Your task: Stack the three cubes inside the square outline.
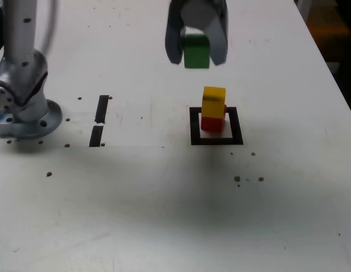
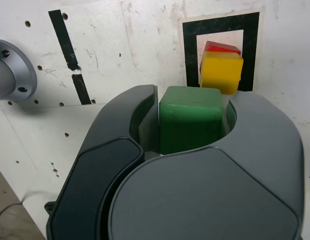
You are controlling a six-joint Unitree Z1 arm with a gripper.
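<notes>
Overhead, the pincer (image 1: 197, 52) points down (green cube (image 1: 197, 55) clamped).

Two short black tape strips (image 1: 102, 109) and scattered dark holes (image 1: 49, 174) on a white tabletop (image 1: 135, 226).

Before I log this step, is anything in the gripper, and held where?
The green cube, gripped by two opposite sides between the gripper's fingers.

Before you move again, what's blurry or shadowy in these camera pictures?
Exterior view: the gripper looks soft, the arm's edges at the left are smeared, and a broad dim shadow crosses the table. Wrist view: the green block is fairly crisp, its front face darker than its top.
</notes>
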